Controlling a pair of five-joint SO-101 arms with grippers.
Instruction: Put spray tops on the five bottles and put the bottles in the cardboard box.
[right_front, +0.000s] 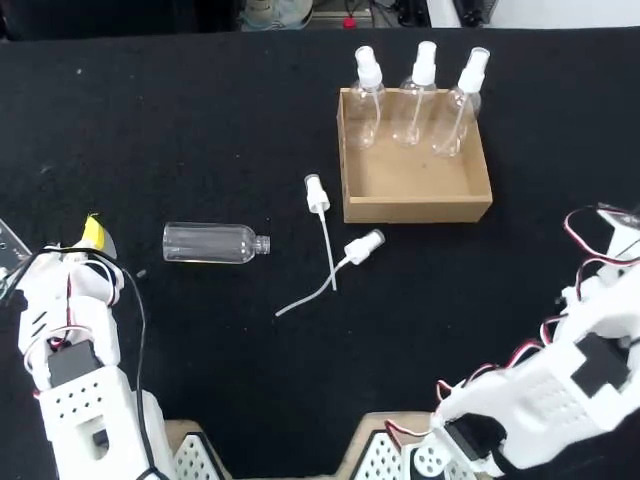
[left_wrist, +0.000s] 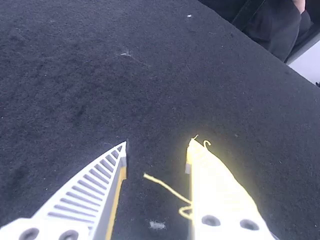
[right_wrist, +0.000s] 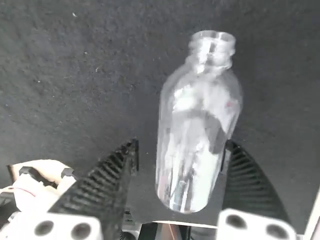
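- Capped bottles (right_front: 415, 105) are standing in cardboard box (right_front: 415, 212)
- Open bottle (right_front: 215, 243) is lying on surface (right_front: 150, 130) near loose spray tops (right_front: 318, 195)
- Right tool (right_wrist: 182, 146) is sitting apart around another bottle (right_wrist: 197, 100)
- Left tool (left_wrist: 158, 144) is gaping over surface

Black cloth-covered table (right_front: 180, 130)

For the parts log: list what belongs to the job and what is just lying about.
Job: box; three capped bottles in it; lying bottle; two loose tops; fifth bottle at the right tool.
Lying about: cloth; clutter behind the table.
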